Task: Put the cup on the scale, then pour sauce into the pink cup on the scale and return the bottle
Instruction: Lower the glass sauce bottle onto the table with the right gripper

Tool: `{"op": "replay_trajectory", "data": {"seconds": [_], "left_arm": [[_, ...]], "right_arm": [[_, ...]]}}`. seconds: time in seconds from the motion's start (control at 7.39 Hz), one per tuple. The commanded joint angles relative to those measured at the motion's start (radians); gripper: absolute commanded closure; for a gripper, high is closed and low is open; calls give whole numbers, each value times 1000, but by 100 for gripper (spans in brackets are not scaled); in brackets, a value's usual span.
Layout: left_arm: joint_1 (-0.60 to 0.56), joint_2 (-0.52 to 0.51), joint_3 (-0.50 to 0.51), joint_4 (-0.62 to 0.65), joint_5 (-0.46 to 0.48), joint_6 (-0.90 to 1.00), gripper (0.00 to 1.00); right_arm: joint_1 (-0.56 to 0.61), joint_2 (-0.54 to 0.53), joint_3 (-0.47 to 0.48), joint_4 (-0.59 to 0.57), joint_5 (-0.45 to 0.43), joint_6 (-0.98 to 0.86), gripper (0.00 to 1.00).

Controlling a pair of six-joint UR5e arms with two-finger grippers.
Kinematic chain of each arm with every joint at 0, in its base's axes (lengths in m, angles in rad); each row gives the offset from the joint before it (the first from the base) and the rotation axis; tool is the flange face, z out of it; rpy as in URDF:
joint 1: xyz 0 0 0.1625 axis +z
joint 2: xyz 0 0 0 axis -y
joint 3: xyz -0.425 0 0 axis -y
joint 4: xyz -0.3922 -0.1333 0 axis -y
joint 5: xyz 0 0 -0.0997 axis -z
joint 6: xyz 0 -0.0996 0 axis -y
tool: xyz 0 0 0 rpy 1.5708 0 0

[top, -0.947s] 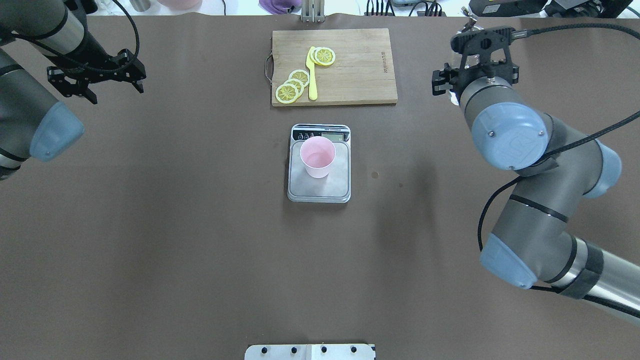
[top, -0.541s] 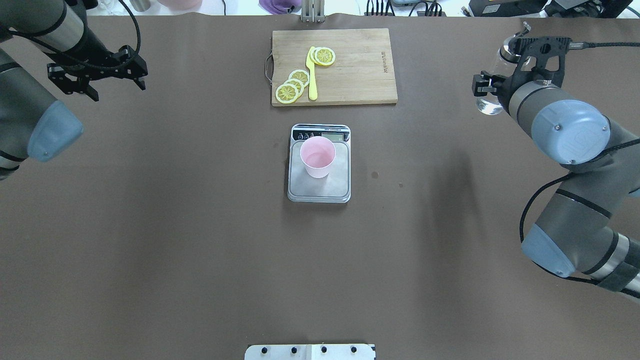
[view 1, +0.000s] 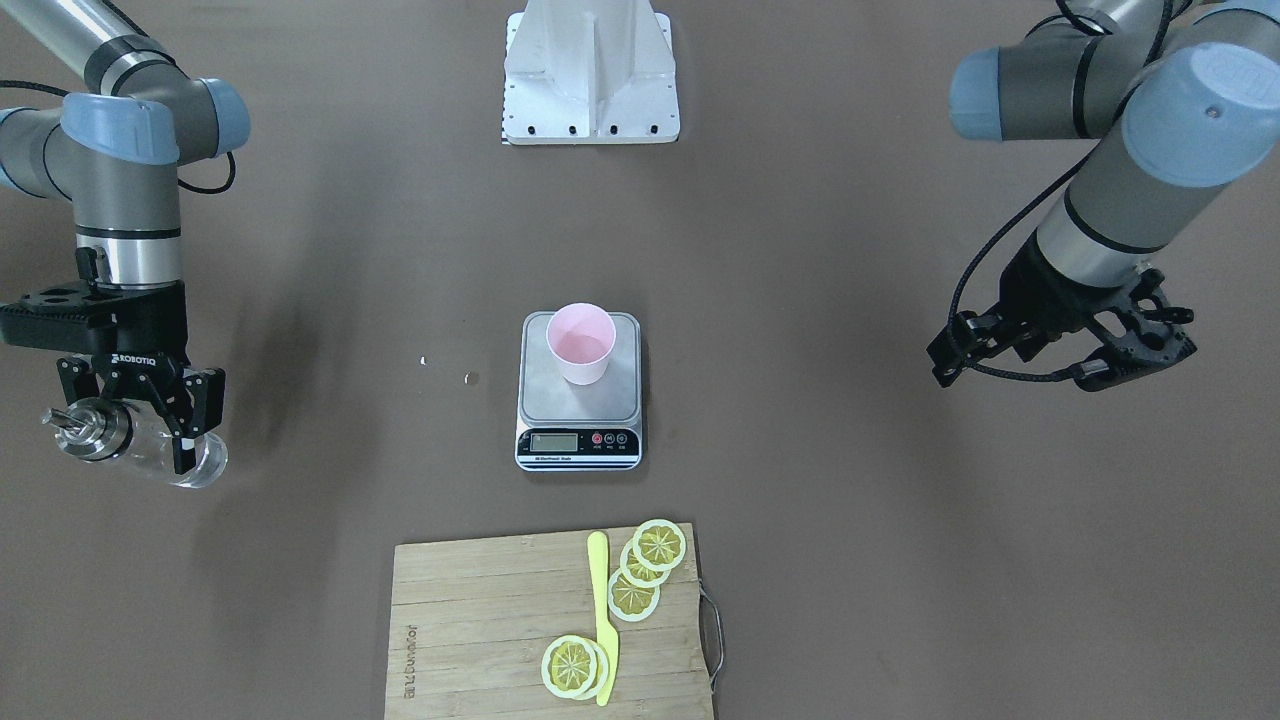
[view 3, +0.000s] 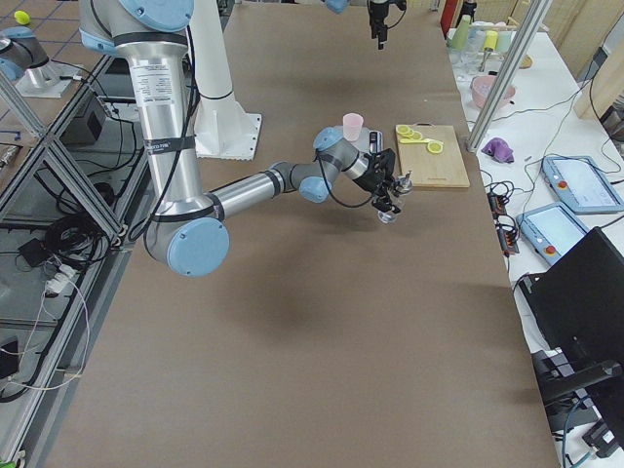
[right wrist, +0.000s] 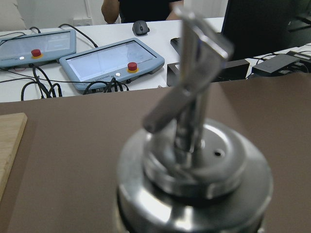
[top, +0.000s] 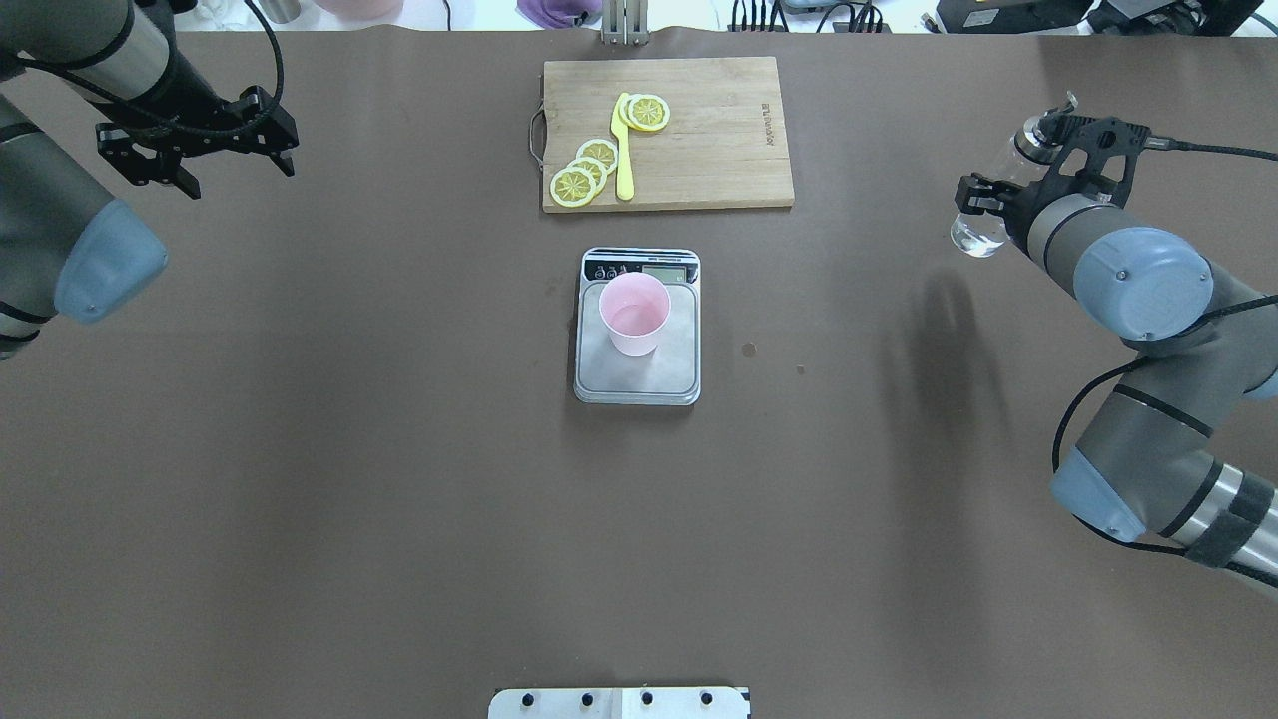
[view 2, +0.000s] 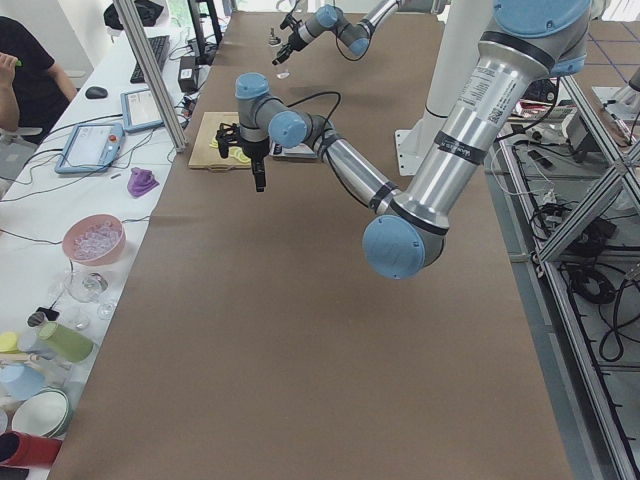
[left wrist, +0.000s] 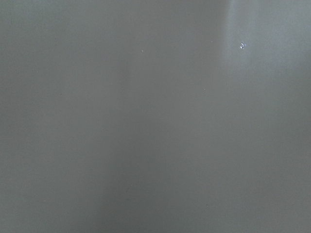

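The pink cup [top: 634,315] stands upright on the scale [top: 639,384] at the table's middle; it also shows in the front view [view 1: 580,342] on the scale's steel platform [view 1: 578,405]. My right gripper [top: 998,195] is shut on the clear glass bottle [top: 976,228] and holds it tilted above the table at the far right. In the front view the bottle [view 1: 160,455] has its metal cap pointing to the view's left. The right wrist view shows the cap and spout [right wrist: 194,165] close up. My left gripper [top: 235,172] is open and empty at the far left.
A wooden cutting board [top: 709,150] with lemon slices and a yellow knife lies behind the scale. Small spots [top: 748,349] mark the mat right of the scale. The robot's white base plate [top: 619,702] is at the near edge.
My right arm has carried the bottle to the right, away from the scale, and a little nearer the robot. The left gripper has hardly moved. The cup and scale have not moved.
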Motion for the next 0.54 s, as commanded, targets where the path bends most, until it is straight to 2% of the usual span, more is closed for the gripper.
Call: {"op": "replay_trajectory", "data": {"seconds": [0.0, 0.41], "left_arm": [[2, -4, 1, 3, 2, -2, 1], [4, -3, 4, 1, 2, -2, 1]], "right_arm": [[-2, 8, -40, 8, 22, -26, 100], [-25, -2, -52, 8, 21, -32, 100]]}}
